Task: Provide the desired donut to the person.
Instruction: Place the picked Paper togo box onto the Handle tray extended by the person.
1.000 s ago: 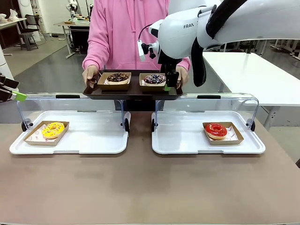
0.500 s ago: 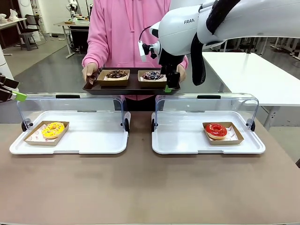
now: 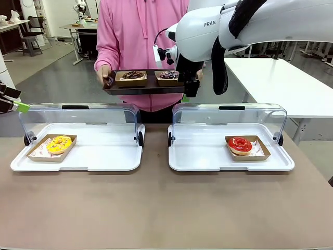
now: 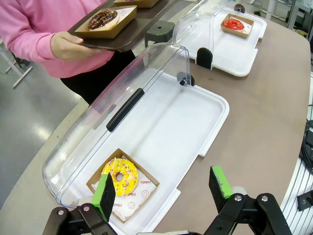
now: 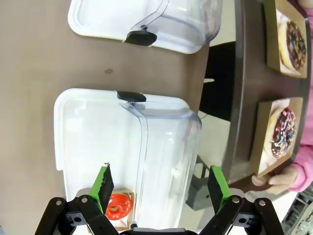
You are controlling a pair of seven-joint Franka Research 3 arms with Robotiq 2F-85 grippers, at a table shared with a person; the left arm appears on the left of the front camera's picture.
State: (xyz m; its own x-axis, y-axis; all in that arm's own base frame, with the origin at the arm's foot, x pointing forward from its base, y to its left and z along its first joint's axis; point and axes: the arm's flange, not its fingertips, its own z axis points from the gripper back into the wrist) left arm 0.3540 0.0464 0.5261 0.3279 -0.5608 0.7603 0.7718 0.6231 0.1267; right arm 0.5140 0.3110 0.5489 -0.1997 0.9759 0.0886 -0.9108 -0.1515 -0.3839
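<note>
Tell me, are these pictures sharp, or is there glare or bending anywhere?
Front view: sharp, evenly lit, faint reflections on the clear lids. Left wrist view: the table edge curves from the wide lens. Right wrist view: the lid blurs what lies behind it.

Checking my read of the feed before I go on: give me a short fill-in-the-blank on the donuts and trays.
1. The donut in the left white tray is ____.
2. The red donut lies in the ____ white tray.
3. The person holds a dark tray carrying ____ donuts.
4. Both clear lids stand ____.

Missing words: yellow; right; two; open
</note>
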